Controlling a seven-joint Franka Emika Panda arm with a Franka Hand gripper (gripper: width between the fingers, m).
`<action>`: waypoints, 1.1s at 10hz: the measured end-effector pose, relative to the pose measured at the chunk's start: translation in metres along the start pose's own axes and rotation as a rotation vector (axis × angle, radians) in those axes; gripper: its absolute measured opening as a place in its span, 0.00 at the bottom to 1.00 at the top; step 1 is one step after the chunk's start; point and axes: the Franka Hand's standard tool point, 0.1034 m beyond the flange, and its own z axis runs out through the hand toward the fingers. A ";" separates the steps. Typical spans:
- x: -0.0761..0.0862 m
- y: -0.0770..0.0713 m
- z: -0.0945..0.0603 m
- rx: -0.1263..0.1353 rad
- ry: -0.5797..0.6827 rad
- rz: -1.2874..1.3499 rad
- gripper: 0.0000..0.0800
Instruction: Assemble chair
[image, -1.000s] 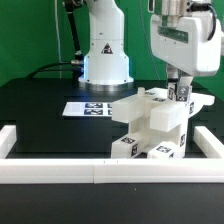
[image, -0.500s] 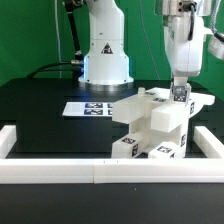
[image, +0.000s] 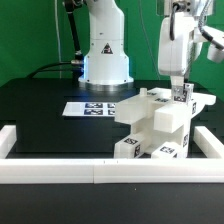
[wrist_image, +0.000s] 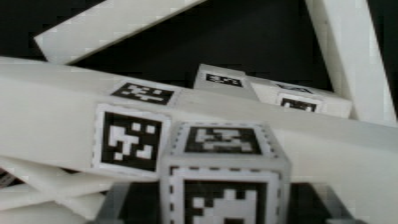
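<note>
**A:** Which step is being worked on here, and where's the chair?

**B:** The chair (image: 150, 128) is seen right of centre in the exterior view. It's sat on the black tabletop (image: 40, 115), just inside the white border rails (image: 60, 172), with the marker board (image: 92, 108) up and to its left. It looks mostly stacked together already. The fingers (image: 177, 88) are seen on a small tagged block (image: 181, 99) at the top right of the stack and appear clamped on it. So it's guessed that this block is being seated or tightened into the rest.

**A:** And what's called for next?

**B:** Probably the block has to be let go now, then gripped again with the gripper turned back and twisted further, kept square to the part under it. A skewed push could be expected to jam it.

**A:** Anything that can't be made out?

**B:** Plenty. The joint under the block is hidden, the fingertips are masked by it, and the arm (image: 170, 45) is cut off at the top edge. In the wrist view mostly crowded white bars (wrist_image: 107, 40) and blurry tags (wrist_image: 134, 135) are shown. The fingers can be picked out there only at the bottom.
</note>
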 end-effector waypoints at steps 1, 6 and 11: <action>0.000 0.000 0.000 -0.003 0.002 -0.041 0.36; -0.002 -0.001 -0.003 -0.038 0.007 -0.501 0.81; -0.001 -0.002 -0.003 -0.036 0.003 -0.959 0.81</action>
